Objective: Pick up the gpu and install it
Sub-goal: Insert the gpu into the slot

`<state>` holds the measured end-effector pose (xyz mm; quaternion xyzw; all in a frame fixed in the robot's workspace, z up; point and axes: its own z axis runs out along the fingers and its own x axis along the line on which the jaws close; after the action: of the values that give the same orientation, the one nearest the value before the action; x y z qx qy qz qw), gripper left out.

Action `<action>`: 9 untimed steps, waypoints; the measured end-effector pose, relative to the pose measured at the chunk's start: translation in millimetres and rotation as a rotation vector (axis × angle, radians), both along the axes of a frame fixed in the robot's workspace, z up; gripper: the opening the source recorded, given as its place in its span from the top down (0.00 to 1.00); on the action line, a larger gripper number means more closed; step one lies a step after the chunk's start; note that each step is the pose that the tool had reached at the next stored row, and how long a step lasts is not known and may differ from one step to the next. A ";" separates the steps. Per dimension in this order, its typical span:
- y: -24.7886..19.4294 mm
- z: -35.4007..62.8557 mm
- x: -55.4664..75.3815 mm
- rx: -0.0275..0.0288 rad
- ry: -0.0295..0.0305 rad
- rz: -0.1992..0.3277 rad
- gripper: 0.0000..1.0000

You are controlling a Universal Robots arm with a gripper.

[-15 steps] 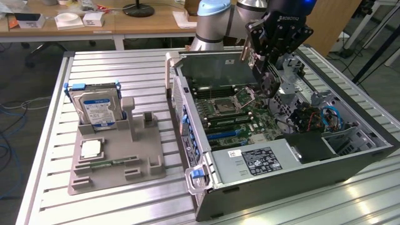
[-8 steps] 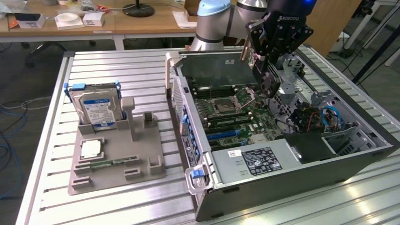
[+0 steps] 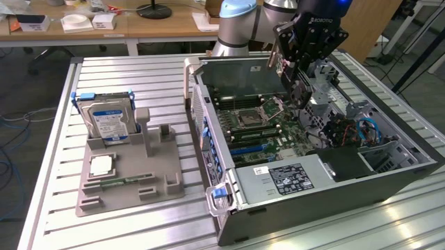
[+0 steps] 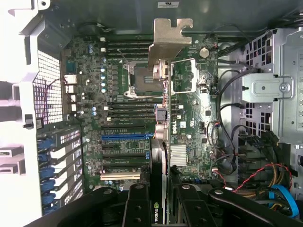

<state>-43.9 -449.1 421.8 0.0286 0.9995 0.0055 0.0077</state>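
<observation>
One gripper (image 3: pixel 300 86) marked ROBOTIQ, jaws pinching one gpu (image 4: pixel 164 101) bearing an NVIDIA logo, held edge-on over the motherboard (image 4: pixel 118 118) inside the open computer case (image 3: pixel 389 185). One blue-labelled hard drive (image 3: pixel 106 121) stands near the table's (image 3: pixel 139 70) edge at the exterior view's left.

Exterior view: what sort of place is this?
Probably a robotics lab or workshop: a robot arm holds a graphics card at an open computer case on a slatted metal table, with cluttered wooden desks behind.
</observation>
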 end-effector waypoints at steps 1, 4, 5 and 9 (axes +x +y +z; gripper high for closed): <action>0.0 0.0 0.0 0.0000 0.0000 0.005 0.74; 0.0 0.0 0.0 0.0001 -0.0001 0.028 0.74; 0.0 0.0 0.0 0.0001 0.0000 0.036 0.74; 0.0 0.0 0.0 0.0001 0.0000 0.070 0.74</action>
<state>-43.9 -449.1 421.7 -0.0064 0.9999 0.0058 0.0075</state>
